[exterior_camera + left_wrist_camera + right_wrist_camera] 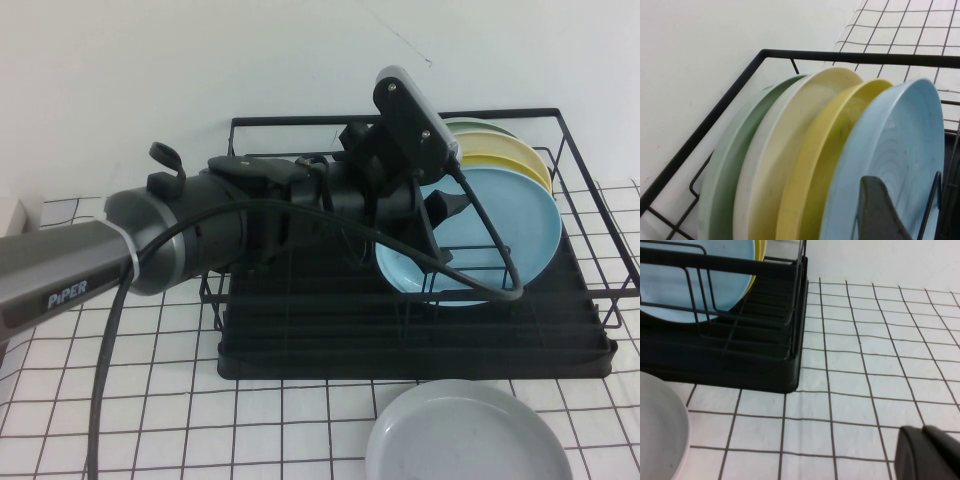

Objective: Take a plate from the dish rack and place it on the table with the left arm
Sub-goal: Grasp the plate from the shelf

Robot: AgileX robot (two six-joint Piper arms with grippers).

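The light sky-blue plate (500, 230) stands on edge at the front of a row of plates in the black wire dish rack (400, 345). My left arm reaches over the rack from the left. My left gripper (445, 205) is at the blue plate's left edge, against its front face. In the left wrist view the gripper (875, 200) sits right before the blue plate (900, 130), partly hiding it. My right gripper (922, 432) is shut and empty, low over the table (865, 365) to the right of the rack (765, 365). It is out of the high view.
Behind the blue plate stand a yellow plate (840, 130), a cream plate (790, 140) and a green plate (735, 150). A pale grey plate (465, 435) lies flat on the gridded table (150, 400) in front of the rack. A white wall stands behind.
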